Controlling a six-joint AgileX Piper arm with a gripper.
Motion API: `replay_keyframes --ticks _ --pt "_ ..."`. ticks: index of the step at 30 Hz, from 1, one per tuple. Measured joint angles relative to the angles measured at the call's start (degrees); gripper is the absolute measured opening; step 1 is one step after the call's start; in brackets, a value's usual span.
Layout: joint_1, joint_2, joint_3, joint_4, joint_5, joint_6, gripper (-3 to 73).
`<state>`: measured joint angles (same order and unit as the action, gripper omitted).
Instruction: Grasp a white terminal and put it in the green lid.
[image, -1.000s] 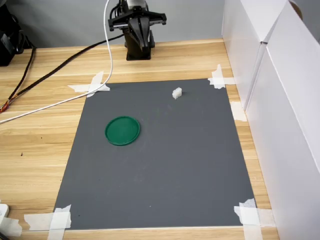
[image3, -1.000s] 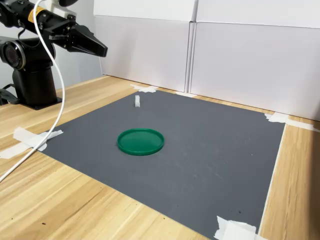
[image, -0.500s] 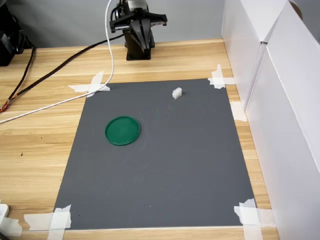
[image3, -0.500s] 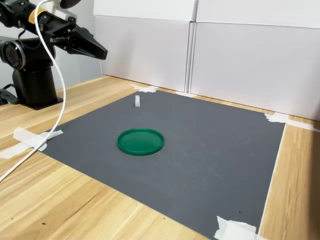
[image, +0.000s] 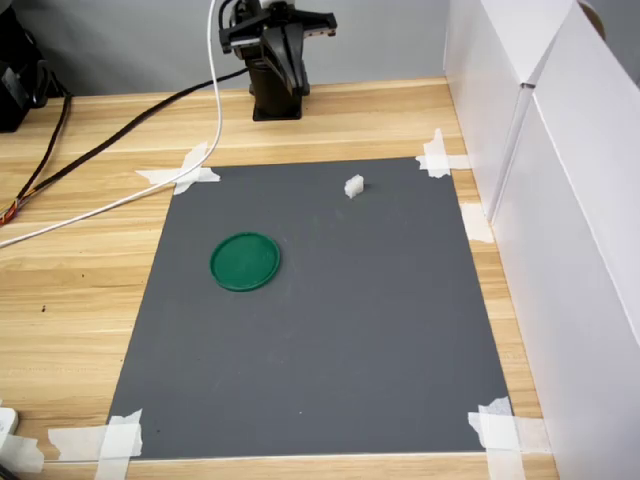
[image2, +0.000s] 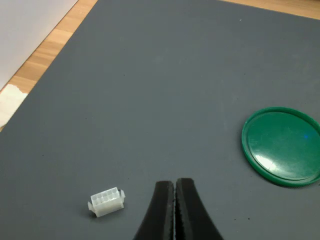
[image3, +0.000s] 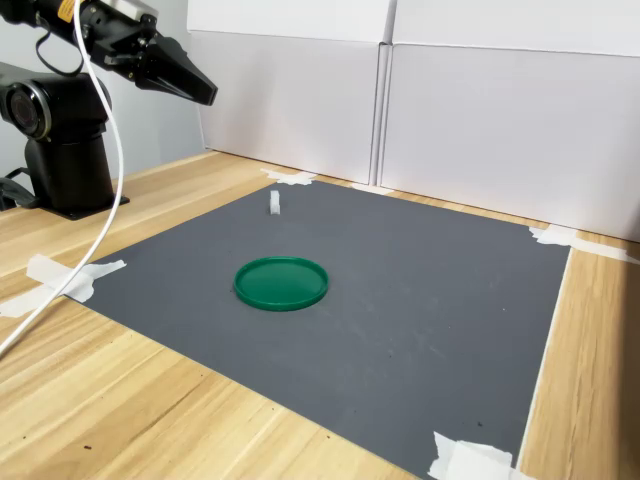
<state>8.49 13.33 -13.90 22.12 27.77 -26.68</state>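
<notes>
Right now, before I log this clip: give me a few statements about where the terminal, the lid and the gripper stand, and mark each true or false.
1. The white terminal lies inside the green lid. False: it rests on the dark mat, apart from the lid.
2. The gripper is shut and holds nothing. True: in the wrist view its fingers are pressed together.
3. The gripper touches the terminal. False: in the second exterior view it is up in the air, well off the mat.
4. The green lid is empty. True.
5. The mat's corners are held down with white tape. True.
</notes>
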Motion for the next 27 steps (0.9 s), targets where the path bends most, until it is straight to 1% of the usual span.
replay_keyframes --ticks 7,11,13,16,22,27 --pt "0.00 12.67 -9.49 -0.12 3.76 0.00 -1.7" --pt "0.00 19.88 -15.56 -1.64 7.00 -1.54 -1.7" --pt "0.00 23.08 -18.08 -2.42 8.91 -3.23 -1.7" --pt "0.00 27.70 -22.11 -2.95 12.47 -7.93 -1.7" --pt "0.00 34.81 -28.97 -2.78 21.12 -16.66 -1.7" --pt "0.00 39.38 -31.53 -2.55 24.64 -20.79 -1.7"
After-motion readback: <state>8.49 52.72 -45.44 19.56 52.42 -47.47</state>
